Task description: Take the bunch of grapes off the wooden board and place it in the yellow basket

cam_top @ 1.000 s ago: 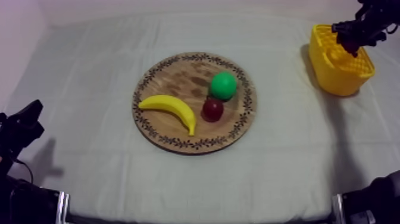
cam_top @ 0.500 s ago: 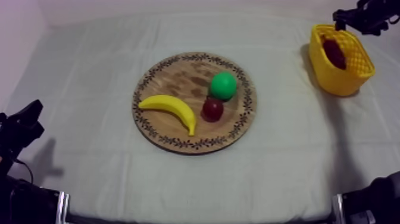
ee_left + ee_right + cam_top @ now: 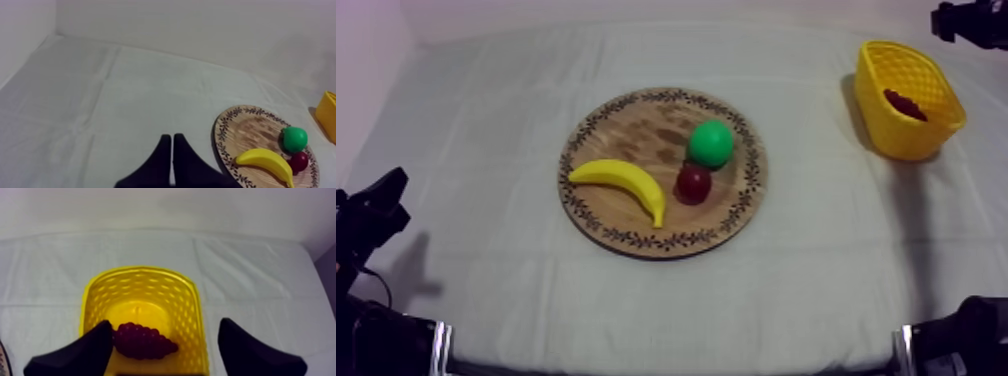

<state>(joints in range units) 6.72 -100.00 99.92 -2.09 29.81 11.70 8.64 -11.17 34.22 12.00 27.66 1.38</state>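
Left gripper (image 3: pixel 172 139): fingers are pressed together as a narrow wedge, nothing held, low over the bench's left.
Wooden board (image 3: pixel 626 125): centre; banana (image 3: pixel 621 178), round green fruit (image 3: pixel 711 143) and small red fruit (image 3: pixel 693 184) are carried.
Yellow basket (image 3: pixel 896 140): far right; bunch of grapes (image 3: pixel 142 340) is lodged inside.
Right gripper (image 3: pixel 166 323): spread wide above the basket, empty.
Placement is judged done; only withdrawal is left.
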